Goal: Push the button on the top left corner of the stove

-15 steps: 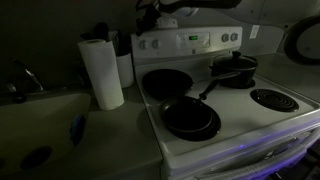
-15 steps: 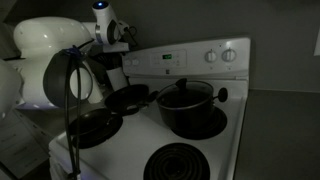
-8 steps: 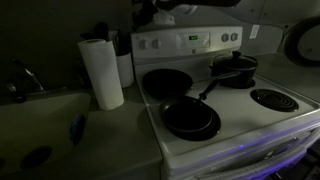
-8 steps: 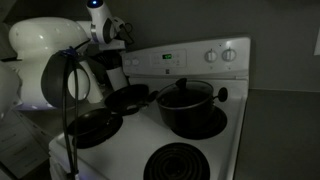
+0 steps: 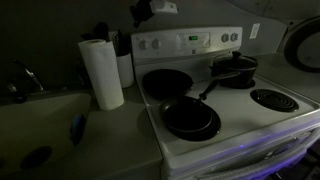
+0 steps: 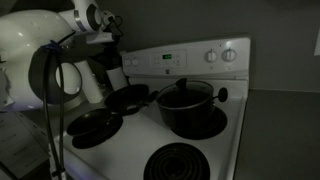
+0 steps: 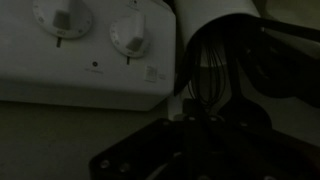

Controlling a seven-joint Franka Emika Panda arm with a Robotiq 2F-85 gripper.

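Observation:
The white stove (image 5: 243, 127) has dark coil burners and a raised back panel (image 5: 190, 43) with a small green display (image 5: 193, 40). It also shows in the other exterior view (image 6: 130, 150). My gripper (image 5: 143, 12) hangs above the panel's left end, clear of it, and also shows at the upper left (image 6: 112, 22). In the wrist view the gripper (image 7: 200, 150) is a dark shape at the bottom. Above it are the panel (image 7: 90, 70) and two white knobs (image 7: 57, 17) (image 7: 128, 32). It is too dark to read the jaws.
Two dark frying pans (image 5: 190, 118) (image 5: 165, 82) and a lidded pot (image 5: 233, 68) sit on the burners. A paper towel roll (image 5: 101, 72) stands left of the stove beside a utensil holder (image 5: 124, 62). A sink (image 5: 40, 130) lies further left.
The arm has lifted up and drawn back from the back panel. Most of it has left the top of an exterior view. Pans and pot have not moved.

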